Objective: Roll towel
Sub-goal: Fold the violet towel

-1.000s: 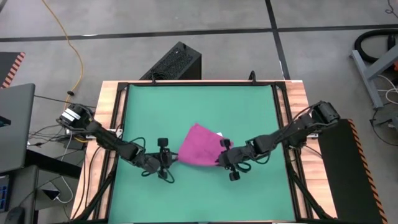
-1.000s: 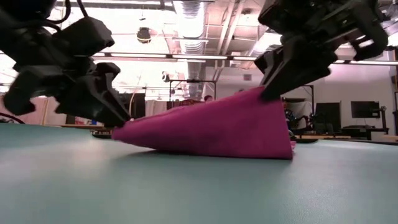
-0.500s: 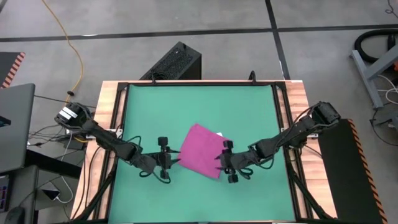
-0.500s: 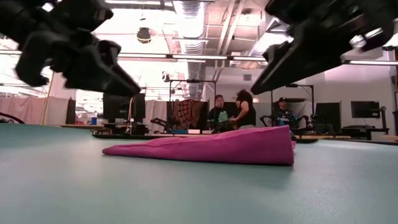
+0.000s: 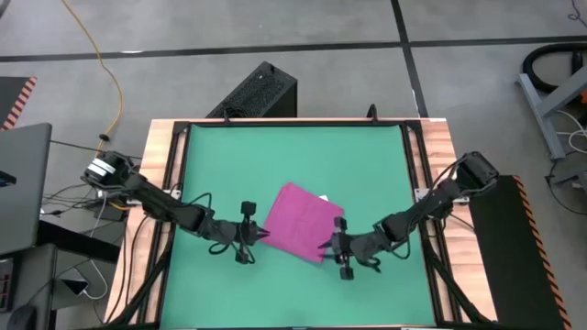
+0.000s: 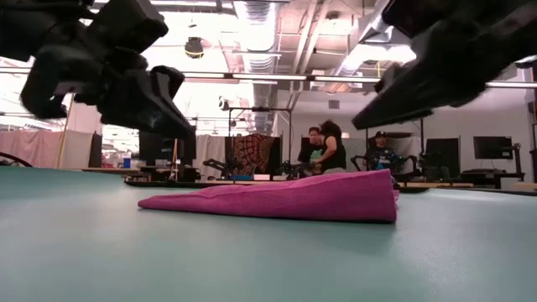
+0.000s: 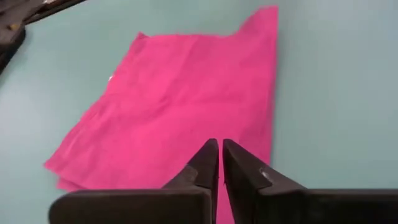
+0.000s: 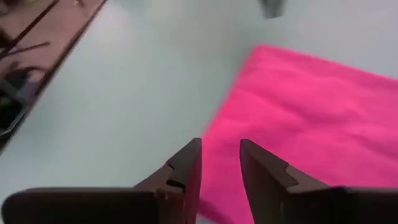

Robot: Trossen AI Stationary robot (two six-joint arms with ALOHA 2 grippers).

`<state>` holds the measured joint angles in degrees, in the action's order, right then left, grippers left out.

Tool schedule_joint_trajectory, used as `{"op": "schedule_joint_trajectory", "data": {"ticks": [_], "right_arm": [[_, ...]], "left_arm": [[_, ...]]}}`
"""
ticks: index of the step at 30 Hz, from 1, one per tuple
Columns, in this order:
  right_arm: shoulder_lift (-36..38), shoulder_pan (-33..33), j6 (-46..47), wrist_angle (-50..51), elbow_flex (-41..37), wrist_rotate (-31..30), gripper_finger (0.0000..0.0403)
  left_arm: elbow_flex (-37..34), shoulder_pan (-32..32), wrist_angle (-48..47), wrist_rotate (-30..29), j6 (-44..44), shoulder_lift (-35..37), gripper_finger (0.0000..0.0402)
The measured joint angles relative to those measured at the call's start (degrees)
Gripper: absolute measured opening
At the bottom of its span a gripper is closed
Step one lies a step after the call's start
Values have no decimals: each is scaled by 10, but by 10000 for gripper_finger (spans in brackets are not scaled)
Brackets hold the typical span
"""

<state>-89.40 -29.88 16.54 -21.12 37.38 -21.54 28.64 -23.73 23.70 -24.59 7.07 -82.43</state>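
Observation:
The magenta towel (image 5: 303,223) lies folded and flat on the green mat (image 5: 293,156), with a small white tag (image 5: 323,197) at its far edge. In the low view it is a low wedge (image 6: 285,200), thicker at its right end. My left gripper (image 5: 260,236) (image 7: 218,144) hovers shut just above the towel's left side, clear of the cloth (image 6: 186,132). My right gripper (image 5: 323,247) (image 8: 221,144) hangs open above the towel's near right corner, with nothing between its fingers (image 6: 359,124).
Bare green mat surrounds the towel on all sides, inside a wooden table frame (image 5: 165,183). A black box (image 5: 261,90) stands beyond the far edge and a laptop (image 5: 23,183) left of the table. People (image 6: 323,151) sit far behind in the room.
My right gripper has let go of the towel's right edge, which it held raised in a peak, and that edge has dropped flat onto the mat. It then moved toward the near edge. My left gripper has risen off the towel's left end.

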Motion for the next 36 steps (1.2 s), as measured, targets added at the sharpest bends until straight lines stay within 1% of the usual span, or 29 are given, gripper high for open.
{"op": "schedule_joint_trajectory", "data": {"ticks": [2,3,5,6,10,12,16,18,21,23,26,28,32,36], "right_arm": [[-10,-10,0,7,1,-9,152],[-18,-10,1,4,5,-11,159],[-29,-15,1,9,5,-29,171],[-36,-17,1,6,4,-39,174],[-63,-19,1,-21,5,-56,173],[-78,-18,0,-47,5,-56,171],[-96,-21,-34,-71,16,-56,175],[-97,-22,-60,-70,27,-57,182],[-97,-26,-103,-53,48,-56,192],[-97,-28,-110,-29,62,-56,196],[-100,-27,-99,5,72,-56,197],[-110,-27,-91,5,76,-56,197],[-156,-27,-67,3,90,-56,193],[-207,-29,-40,3,111,-56,186]], "left_arm": [[0,-2,-12,-28,34,3,12],[1,-2,-22,-33,56,6,15],[3,4,-34,-28,85,11,24],[10,9,-33,-14,87,10,29],[20,32,-40,36,58,-1,40],[18,35,-78,42,45,-3,40],[19,31,-99,47,27,3,37],[19,27,-90,39,27,3,37],[19,26,-91,13,29,4,37],[19,28,-91,8,29,4,37],[19,32,-81,19,29,1,37],[19,32,-75,19,29,-1,37],[19,37,-60,10,48,-2,37],[19,53,-24,38,58,-2,37]]}}
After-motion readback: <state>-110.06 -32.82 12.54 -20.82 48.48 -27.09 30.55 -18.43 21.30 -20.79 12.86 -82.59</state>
